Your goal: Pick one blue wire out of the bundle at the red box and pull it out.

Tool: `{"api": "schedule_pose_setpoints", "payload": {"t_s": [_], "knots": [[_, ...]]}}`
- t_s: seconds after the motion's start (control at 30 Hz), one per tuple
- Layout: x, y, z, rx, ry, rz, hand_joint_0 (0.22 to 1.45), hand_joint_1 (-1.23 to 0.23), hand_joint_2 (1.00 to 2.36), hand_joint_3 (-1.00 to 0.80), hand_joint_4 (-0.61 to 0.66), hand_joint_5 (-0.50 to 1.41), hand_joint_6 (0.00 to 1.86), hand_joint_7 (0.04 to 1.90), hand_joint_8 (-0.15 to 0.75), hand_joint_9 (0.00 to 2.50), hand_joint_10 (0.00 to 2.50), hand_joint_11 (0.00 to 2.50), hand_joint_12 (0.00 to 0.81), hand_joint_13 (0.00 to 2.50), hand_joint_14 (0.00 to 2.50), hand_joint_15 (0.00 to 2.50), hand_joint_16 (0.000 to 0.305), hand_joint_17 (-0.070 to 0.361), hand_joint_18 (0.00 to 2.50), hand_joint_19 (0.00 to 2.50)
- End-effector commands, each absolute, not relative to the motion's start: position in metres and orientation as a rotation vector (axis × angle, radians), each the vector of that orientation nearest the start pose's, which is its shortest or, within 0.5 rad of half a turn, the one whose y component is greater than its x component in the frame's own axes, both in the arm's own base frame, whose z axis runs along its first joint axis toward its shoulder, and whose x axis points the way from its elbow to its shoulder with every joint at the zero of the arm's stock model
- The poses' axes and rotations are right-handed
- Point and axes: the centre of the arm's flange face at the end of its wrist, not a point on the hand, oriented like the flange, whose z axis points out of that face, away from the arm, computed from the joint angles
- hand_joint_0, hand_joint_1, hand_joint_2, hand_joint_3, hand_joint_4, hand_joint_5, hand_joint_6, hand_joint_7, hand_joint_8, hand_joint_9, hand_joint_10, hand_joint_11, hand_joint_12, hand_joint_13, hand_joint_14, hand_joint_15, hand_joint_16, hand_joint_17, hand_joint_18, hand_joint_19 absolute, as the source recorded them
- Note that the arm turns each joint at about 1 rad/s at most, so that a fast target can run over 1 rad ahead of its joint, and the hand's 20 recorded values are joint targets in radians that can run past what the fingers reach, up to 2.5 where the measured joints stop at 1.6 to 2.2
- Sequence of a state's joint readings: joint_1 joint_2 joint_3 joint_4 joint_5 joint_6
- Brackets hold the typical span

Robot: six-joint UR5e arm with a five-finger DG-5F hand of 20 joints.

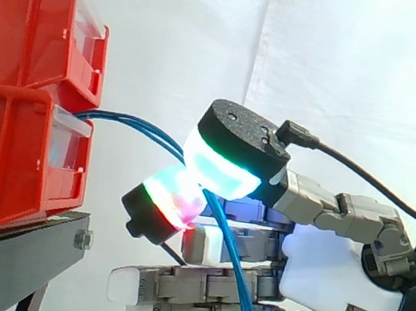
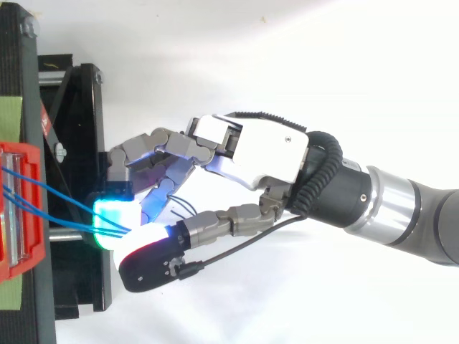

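Blue thin wires (image 1: 121,119) run from the lower red plastic box (image 1: 11,154) into the robot hand (image 1: 323,268), its glowing pads (image 1: 221,168) pinched on them. Apparently about 3 are caught, none pulled free yet.

A black stand (image 1: 16,261) carries the lower red bin (image 1: 10,161), with a second red bin (image 1: 27,19) stacked on top.

wires (image 1: 140,124) between stacked bins (image 1: 12,139) and hand (image 1: 327,270)
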State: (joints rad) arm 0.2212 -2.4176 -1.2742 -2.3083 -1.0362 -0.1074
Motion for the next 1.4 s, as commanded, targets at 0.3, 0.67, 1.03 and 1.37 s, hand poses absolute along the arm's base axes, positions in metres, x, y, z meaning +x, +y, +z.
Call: {"api": "schedule_pose_setpoints", "payload": {"t_s": [0.3, 0.67, 1.03, 1.37], "knots": [[0.782, -0.014, 0.173, 1.165, 0.826, 1.071, 0.59, -0.75, 1.01, -0.18, 0.0, -0.06, 0.7, 1.19, 0.168, 1.25, 0.02, 0.55, 0.346, 0.74, 0.01, 0.34, 0.058, 0.13, 0.51, 0.32], [0.782, -0.016, 0.179, 1.162, 0.821, 1.069, 0.64, -0.89, 1.01, -0.25, 0.12, -0.15, 0.83, 1.0, 0.204, 1.13, 0.03, 0.89, 0.324, 0.66, 0.02, 0.38, 0.048, 0.108, 0.44, 0.34], [0.779, -0.02, 0.188, 1.151, 0.863, 1.048, 0.62, -0.87, 1.0, -0.46, 0.0, -0.08, 0.75, 1.25, 0.141, 1.28, 0.03, 0.76, 0.304, 0.68, 0.02, 0.38, 0.045, 0.102, 0.44, 0.36], [0.778, -0.02, 0.189, 1.154, 0.87, 1.042, 0.56, -0.58, 1.0, -0.5, -0.02, -0.04, 0.69, 1.3, 0.14, 1.37, 0.02, 0.76, 0.306, 0.71, 0.02, 0.39, 0.046, 0.102, 0.43, 0.38]]}}
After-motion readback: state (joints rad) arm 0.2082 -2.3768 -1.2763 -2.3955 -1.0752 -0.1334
